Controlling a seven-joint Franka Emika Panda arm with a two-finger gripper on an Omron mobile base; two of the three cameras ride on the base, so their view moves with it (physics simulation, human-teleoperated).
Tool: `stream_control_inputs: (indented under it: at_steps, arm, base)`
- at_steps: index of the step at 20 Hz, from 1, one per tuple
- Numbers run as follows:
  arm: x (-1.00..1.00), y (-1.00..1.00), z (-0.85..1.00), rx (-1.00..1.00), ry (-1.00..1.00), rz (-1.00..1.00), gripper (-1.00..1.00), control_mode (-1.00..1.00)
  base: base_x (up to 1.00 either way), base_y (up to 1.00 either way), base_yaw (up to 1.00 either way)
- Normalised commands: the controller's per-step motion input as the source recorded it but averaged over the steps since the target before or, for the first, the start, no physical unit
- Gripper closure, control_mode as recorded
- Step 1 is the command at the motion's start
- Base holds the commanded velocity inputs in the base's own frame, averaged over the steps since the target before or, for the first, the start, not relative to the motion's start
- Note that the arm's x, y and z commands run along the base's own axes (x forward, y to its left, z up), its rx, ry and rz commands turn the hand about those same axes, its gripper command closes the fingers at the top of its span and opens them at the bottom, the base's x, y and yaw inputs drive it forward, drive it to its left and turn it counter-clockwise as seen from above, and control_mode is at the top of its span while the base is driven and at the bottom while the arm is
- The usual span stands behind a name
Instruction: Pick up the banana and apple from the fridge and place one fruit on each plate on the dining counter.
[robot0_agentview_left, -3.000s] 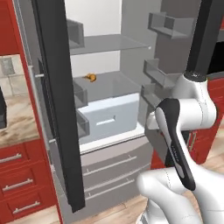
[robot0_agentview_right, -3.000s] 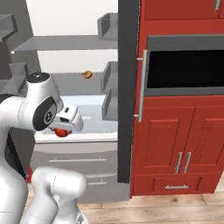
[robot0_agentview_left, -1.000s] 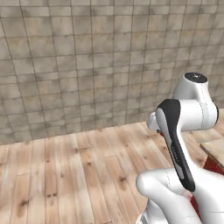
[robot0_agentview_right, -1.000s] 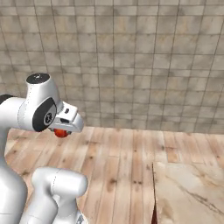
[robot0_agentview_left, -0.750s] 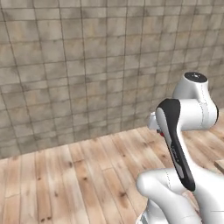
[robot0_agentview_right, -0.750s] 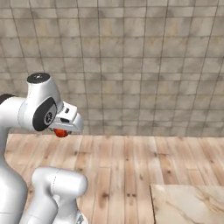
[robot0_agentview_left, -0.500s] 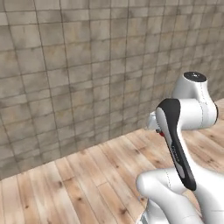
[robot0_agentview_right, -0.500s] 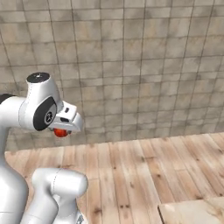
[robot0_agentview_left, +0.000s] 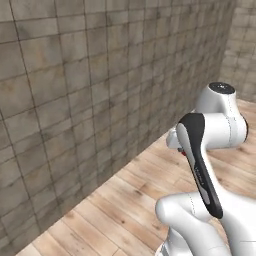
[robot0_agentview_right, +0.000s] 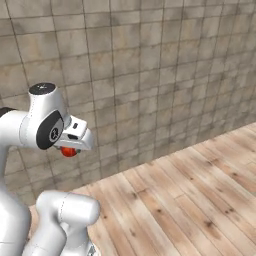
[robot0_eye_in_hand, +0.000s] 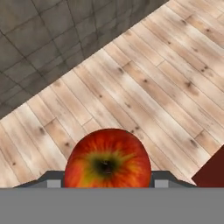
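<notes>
The apple (robot0_eye_in_hand: 107, 159), red with a yellow-green patch around its stem pit, sits between my fingertips in the hand view. In the right base view the apple (robot0_agentview_right: 69, 152) peeks out red under the hand, with my gripper (robot0_agentview_right: 71, 149) shut on it, held close to the arm at about chest height. A sliver of red also shows beside the forearm (robot0_agentview_left: 183, 152) in the left base view. The banana, the fridge, the plates and the dining counter are out of view.
A grey-brown tiled wall (robot0_agentview_right: 150, 75) stands ahead, meeting another wall at a corner (robot0_agentview_left: 231, 45) on the right. Wooden plank floor (robot0_agentview_right: 190, 200) spreads below. A dark red edge (robot0_eye_in_hand: 214, 170) cuts into the lower right of the hand view.
The whole picture has swung from the open fridge to a bare wall and floor, so the base has turned. The marbled counter corner slid out of the right base view. The apple stays gripped.
</notes>
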Motion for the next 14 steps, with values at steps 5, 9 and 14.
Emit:
stream_control_inputs:
  at_steps: [5,9,14]
  arm:
    - [0.0,0.0,0.0,0.0,0.0,0.0,1.0,1.0]
    - [0.0,0.0,0.0,0.0,0.0,0.0,1.0,1.0]
    - [0.0,0.0,0.0,0.0,0.0,0.0,1.0,1.0]
  base:
    - [1.0,0.69,-0.61]
    - [0.95,0.48,-0.63]
    - [0.85,0.41,-0.62]
